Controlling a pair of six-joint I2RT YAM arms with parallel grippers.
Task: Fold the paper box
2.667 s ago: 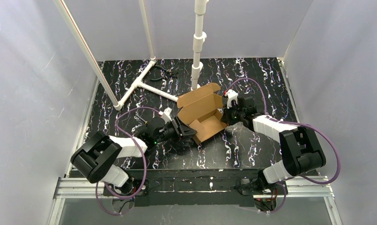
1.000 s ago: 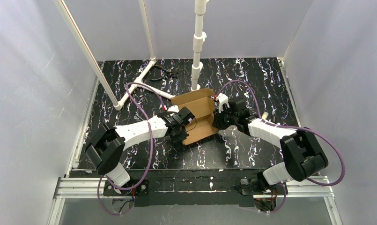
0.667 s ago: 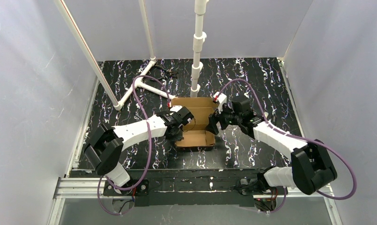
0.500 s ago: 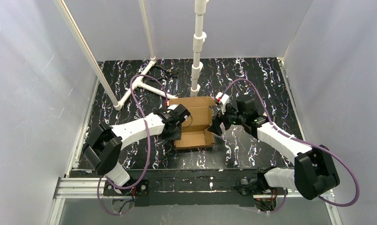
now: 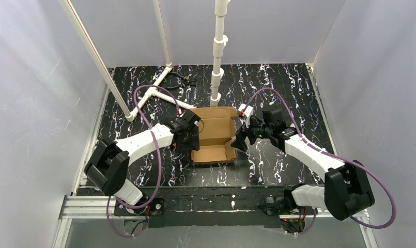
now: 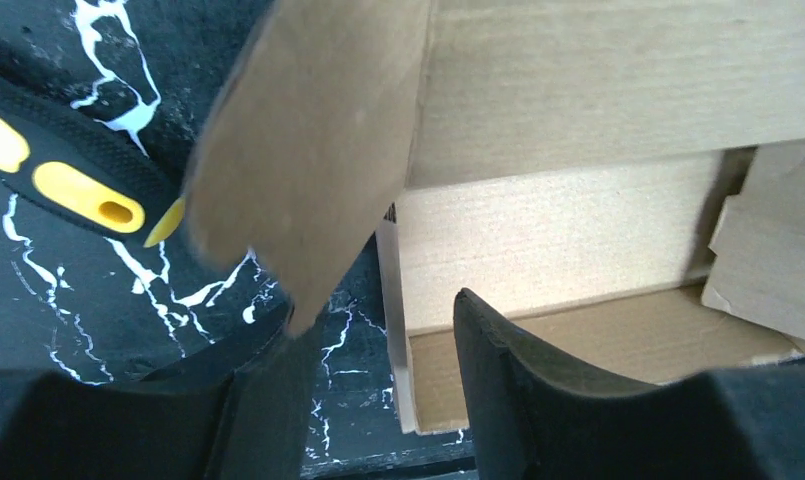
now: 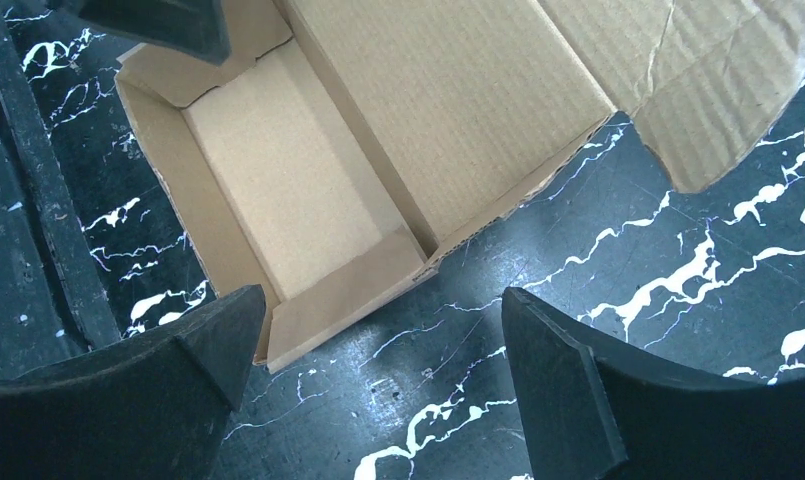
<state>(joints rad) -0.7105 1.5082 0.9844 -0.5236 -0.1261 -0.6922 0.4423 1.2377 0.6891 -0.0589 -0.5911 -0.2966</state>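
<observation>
The paper box (image 5: 214, 135) is brown cardboard lying square on the mat, its tray (image 7: 298, 190) open upward and its lid panel (image 5: 215, 120) folded back. My left gripper (image 5: 192, 141) is at the box's left side, open. Its fingers straddle the left wall (image 6: 402, 330) without touching it, and a loose side flap (image 6: 308, 150) hangs blurred in front of the camera. At the box's right side my right gripper (image 5: 241, 141) hovers wide open over bare mat, just off the tray's near right corner (image 7: 278, 345), with nothing between its fingers (image 7: 548, 350).
A white pipe frame (image 5: 156, 95) lies at the back left and an upright white pipe (image 5: 216, 62) stands just behind the box. Small pliers (image 5: 185, 78) lie at the back. A black and yellow tool handle (image 6: 73, 175) lies left of the box.
The box has been turned from a slant to square with the table and set down. The right gripper has opened and let go of it, and drew back a little.
</observation>
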